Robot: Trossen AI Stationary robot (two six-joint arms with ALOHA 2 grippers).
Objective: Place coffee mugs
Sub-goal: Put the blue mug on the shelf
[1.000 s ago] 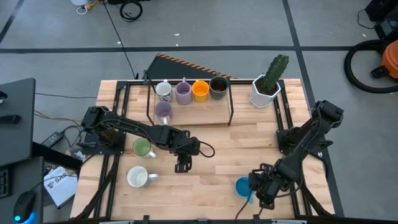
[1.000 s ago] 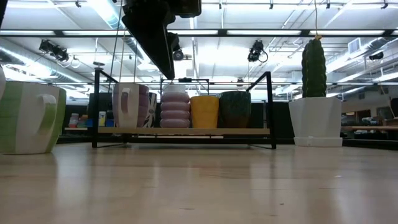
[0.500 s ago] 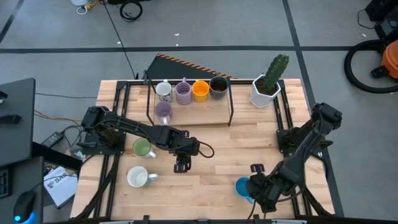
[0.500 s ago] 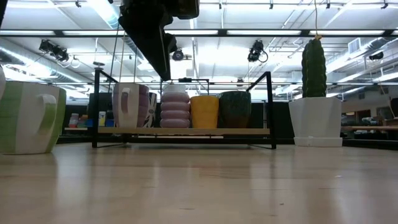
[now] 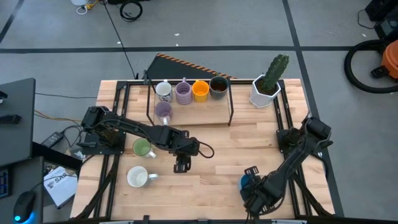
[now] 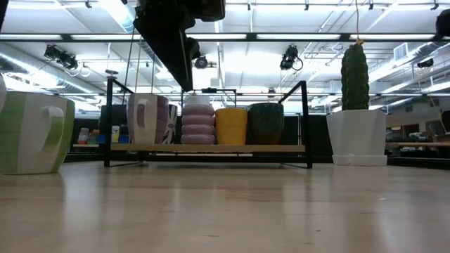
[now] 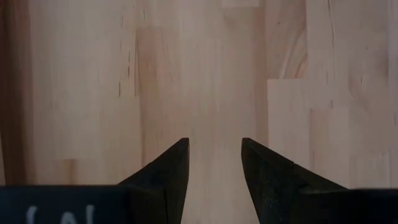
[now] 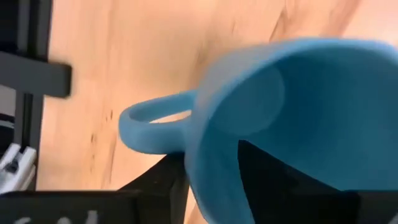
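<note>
Closing on the blue mug (image 8: 273,118) by its rim, the right gripper (image 5: 252,190) has one finger inside the cup and one outside, beside the handle; the wrist view shows the wall between them, not yet pinched. The mug sits at the table's (image 5: 217,155) near edge, well apart from the rack (image 5: 193,102) and off toward the cactus pot (image 5: 268,84) side.

On the rack stand a white mug (image 5: 163,91), a purple mug (image 5: 183,93), an orange mug (image 5: 200,91) and a dark brown mug (image 5: 218,87) in a row, with a second purple mug (image 5: 163,112) in front of the white one. A green mug (image 5: 142,148) and another white mug (image 5: 137,177) remain on the table, on the side of the rack away from the cactus pot.

Judgement: the step in hand is the pick-up of the blue mug, with three mugs left to place. The next move calls for a clean lift, then a carry across to a free spot on the rack without knocking those already set.

The left gripper (image 5: 180,163) hangs over bare wood just in front of the rack, fingers parted and empty.

Against the earlier frames, the right arm has drawn in from the table's edge and its gripper has closed in over the blue mug, which now shows less in the high view. The left arm is unchanged.
</note>
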